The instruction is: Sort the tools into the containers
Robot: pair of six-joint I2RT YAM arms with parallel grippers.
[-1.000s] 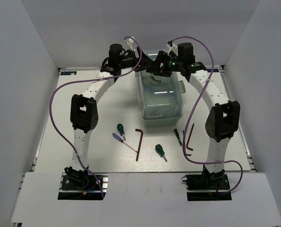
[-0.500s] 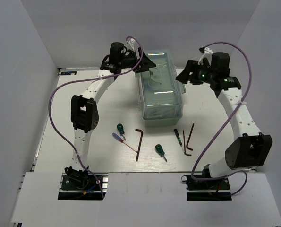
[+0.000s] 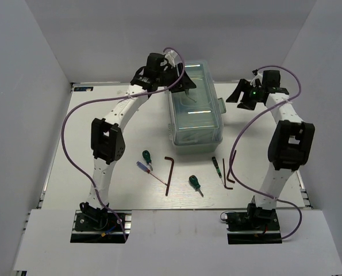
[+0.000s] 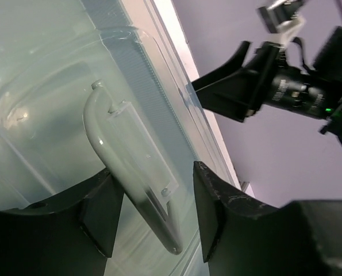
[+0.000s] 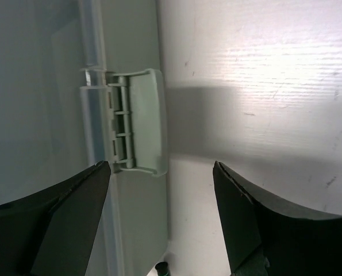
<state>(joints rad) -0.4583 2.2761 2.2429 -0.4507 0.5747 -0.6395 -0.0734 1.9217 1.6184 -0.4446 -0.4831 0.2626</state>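
1. Nearest the arm bases, at 6 o'clock from the toolbox (image 3: pixel 195 123), a stubby green screwdriver (image 3: pixel 194 183) lies flat on the table (image 3: pixel 136 198).
2. Just at its 9 o'clock is the long hex key (image 3: pixel 169 174). Its shaft runs 12-to-6, with the short leg at the far end.
3. Further toward 9 o'clock lies the slim blue/red screwdriver (image 3: pixel 146 169). The second green screwdriver (image 3: pixel 146 156) is just at its 12 o'clock, close beside it.
4. On the 3 o'clock side, the thin black-green screwdriver (image 3: pixel 216 167) has two hex keys (image 3: pixel 225 175) just beside it. The right arm's purple cable (image 3: pixel 235 146) runs over that pair.
5. All seven tools are on the table, none in the toolbox.
6. The toolbox sits mid-table toward the far edge, with its long axis 12-to-6 and its lid down.
7. The right gripper (image 3: pixel 242 98) is at the toolbox's 3 o'clock, apart from the wall. Its jaws are spread wide and hold nothing. In the wrist view the side latch (image 5: pixel 143 121) sits framed between the fingers (image 5: pixel 239 224), untouched.
8. The left gripper (image 3: pixel 185 86) is over the far end of the lid, around 12 o'clock. Its jaws are parted and straddle the lid handle (image 4: pixel 130 167), one finger on each side. Can't tell whether either pad touches it, and nothing is clamped.
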